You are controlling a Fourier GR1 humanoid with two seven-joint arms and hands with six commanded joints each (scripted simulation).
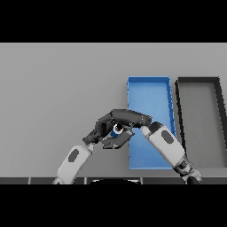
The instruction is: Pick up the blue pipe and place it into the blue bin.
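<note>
Both hands meet at the blue pipe, just left of the blue bin.

The blue pipe (118, 129) sits just beside the blue bin (149, 93), off its left wall, mostly hidden by fingers. The right robot hand (128, 118) is curled over it from above and seems to grip it. The left robot hand (101, 129) is curled close against the pipe's left side; whether it grips cannot be told. Likely best: firm the right grip, lift clear of the grey surface (57, 88), carry right over the wall. A black bin (178, 102) stands further right.

No legible txt, labels or nos. anywhere.
</note>
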